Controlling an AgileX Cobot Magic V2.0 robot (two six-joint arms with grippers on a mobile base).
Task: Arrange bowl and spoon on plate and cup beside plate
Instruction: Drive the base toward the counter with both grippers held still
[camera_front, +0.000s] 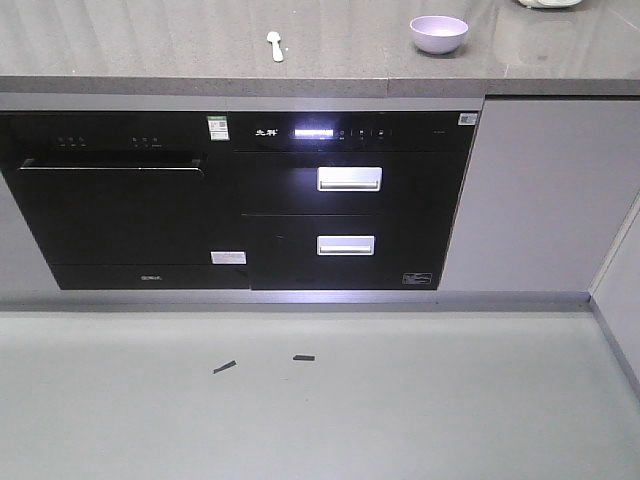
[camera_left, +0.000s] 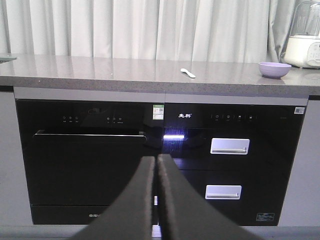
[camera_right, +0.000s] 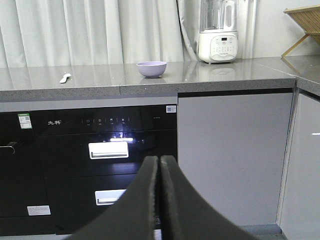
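Bowl (camera_front: 438, 33) and spoon (camera_front: 276, 45) lie apart on countertop (camera_front: 150, 55).

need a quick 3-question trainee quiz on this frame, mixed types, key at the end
1. True or false: the bowl already sits on a plate.
2. Where is the spoon? A) inside the bowl. B) flat on the countertop, apart from the bowl. C) propped against the bowl.
3. Fill in: the left hand and the right hand are both ____ and hold nothing.

Key:
1. False. It stands directly on the countertop, and no plate is in view.
2. B.
3. Shut.
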